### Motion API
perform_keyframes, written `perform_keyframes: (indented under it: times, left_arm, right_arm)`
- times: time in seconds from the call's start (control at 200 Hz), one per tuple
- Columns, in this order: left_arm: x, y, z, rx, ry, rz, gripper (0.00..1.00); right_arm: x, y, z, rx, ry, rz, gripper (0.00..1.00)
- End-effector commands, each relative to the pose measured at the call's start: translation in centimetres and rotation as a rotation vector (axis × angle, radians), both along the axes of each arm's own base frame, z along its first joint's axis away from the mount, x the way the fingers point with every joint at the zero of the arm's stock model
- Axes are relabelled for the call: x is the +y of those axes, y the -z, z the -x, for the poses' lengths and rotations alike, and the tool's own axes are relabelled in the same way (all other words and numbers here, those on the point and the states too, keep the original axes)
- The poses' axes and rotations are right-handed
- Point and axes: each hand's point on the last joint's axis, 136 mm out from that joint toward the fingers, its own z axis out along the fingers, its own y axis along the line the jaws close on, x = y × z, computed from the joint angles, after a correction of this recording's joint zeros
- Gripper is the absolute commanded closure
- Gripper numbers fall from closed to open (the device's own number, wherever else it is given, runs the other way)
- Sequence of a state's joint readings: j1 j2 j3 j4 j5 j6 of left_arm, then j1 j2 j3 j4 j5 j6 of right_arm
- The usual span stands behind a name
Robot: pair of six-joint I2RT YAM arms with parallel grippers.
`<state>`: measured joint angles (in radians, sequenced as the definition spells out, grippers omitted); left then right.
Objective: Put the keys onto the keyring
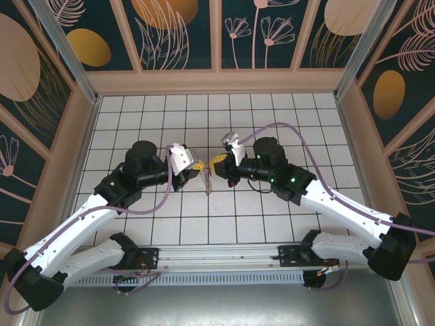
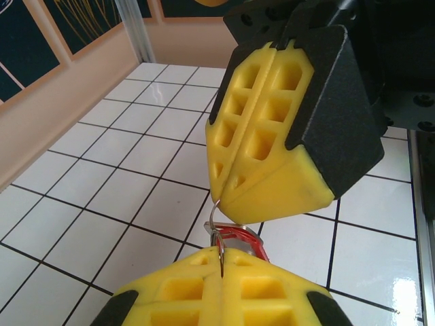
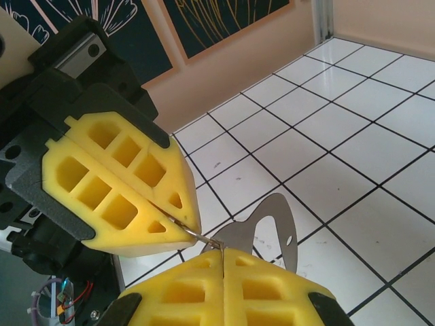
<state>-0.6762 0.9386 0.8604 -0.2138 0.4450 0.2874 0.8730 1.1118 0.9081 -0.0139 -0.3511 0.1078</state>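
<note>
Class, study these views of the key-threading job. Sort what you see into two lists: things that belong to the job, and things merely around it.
Belongs to the job:
- key with red tag
- keyring, its thin wire pinched from both sides
- left gripper, shut on the wire
- right gripper, shut on the wire

Merely around:
- tiled table
- patterned walls
- mounting rail

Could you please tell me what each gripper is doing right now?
Left gripper: closed, pinching the keyring wire.
Right gripper: closed on the same wire, beside the key.
</note>
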Motion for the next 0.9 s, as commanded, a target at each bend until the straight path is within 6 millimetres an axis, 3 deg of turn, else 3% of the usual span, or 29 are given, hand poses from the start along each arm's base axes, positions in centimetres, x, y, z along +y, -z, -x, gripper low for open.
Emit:
perform_keyframes:
  times: [0.0,0.47,0.896]
  left_arm:
    - [-0.3,-1.5,0.4,-0.036,0.032,0.028,1.0]
    - [-0.2,-1.6,0.3,-0.044,0.024,0.026,1.0]
    - [-0.2,-1.7,0.3,-0.043,0.023,0.028,1.0]
  right_arm:
    - [0.4,-2.5,-0.3,-0.046,0.008,-0.064,1.0]
    - [0.7,-2.0,1.3,-0.023,-0.076,-0.034,1.0]
    - [0.4,-1.9,1.4,-0.022,-0.077,-0.019,1.0]
